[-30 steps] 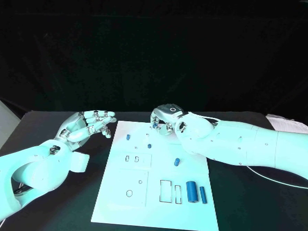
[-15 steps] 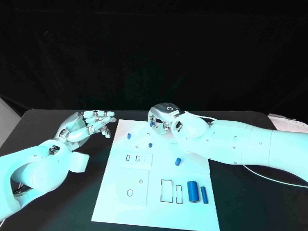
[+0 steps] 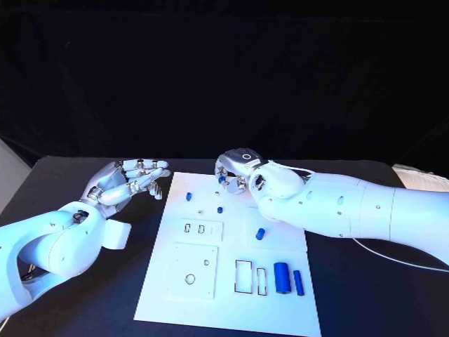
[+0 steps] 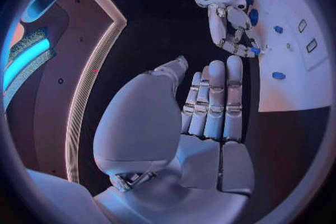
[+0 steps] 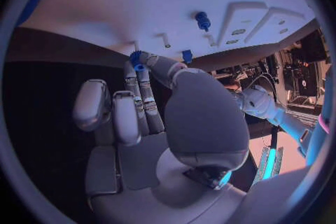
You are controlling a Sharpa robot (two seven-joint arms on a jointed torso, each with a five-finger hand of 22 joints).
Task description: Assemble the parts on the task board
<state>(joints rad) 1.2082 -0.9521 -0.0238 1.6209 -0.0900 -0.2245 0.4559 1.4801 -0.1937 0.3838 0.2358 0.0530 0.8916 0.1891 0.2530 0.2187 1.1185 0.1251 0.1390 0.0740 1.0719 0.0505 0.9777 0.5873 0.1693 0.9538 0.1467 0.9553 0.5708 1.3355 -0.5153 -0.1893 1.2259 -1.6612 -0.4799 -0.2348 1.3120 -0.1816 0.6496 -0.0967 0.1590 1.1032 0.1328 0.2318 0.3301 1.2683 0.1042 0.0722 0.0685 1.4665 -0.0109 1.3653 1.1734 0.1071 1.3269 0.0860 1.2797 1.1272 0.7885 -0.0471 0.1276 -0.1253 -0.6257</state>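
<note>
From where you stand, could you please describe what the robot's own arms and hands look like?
Both arms are smooth, rounded white shells. The left hand and right hand are silver and metallic, with segmented fingers. The right hand carries a dark round cap with a small ring mark, and a thin white cable runs along the right arm.

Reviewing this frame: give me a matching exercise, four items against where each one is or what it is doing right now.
Items
1. left hand
2. right hand
3. large blue cylinder
4. task board

States
A. lies flat near the board's near right corner
B. pinches a small blue part at the board's far edge
C. held above the table beside the board, holding nothing
D. white plate lying on the black table

Pairs: 1-C, 2-B, 3-A, 4-D
</note>
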